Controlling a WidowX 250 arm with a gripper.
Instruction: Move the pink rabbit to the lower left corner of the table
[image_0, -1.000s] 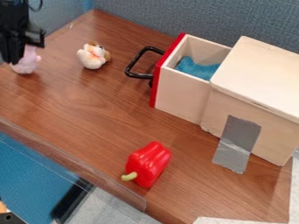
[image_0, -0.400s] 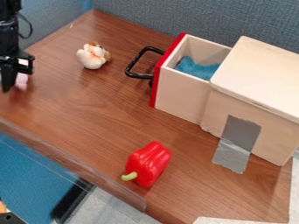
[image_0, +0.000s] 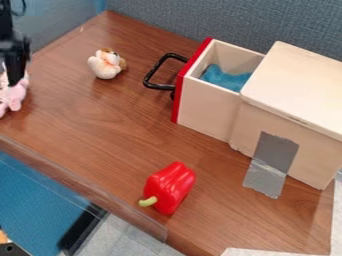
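The black robot hand (image_0: 13, 75) hangs at the left edge of the camera view, above the bench (image_0: 107, 125). The pictures do not settle whether it is spread, pressed together or pinching. The pink rabbit (image_0: 13, 95), a plush toy, lies directly below the hand in the view and is partly hidden by it; whether it touches the bench cannot be told. Near the hand, to its right and slightly higher in the view, a white-and-brown plush toy (image_0: 105, 64) sits on the bench. Farther right of the hand, a black handle (image_0: 157, 86) projects from the red front of an open wooden drawer (image_0: 207, 107) containing blue cloth (image_0: 226, 78). Beyond this, the wooden box (image_0: 294, 85) bears gray tape (image_0: 270, 162) running down onto the bench. Well below and right of the hand lies a red pepper (image_0: 170, 187), its green stem facing lower left.
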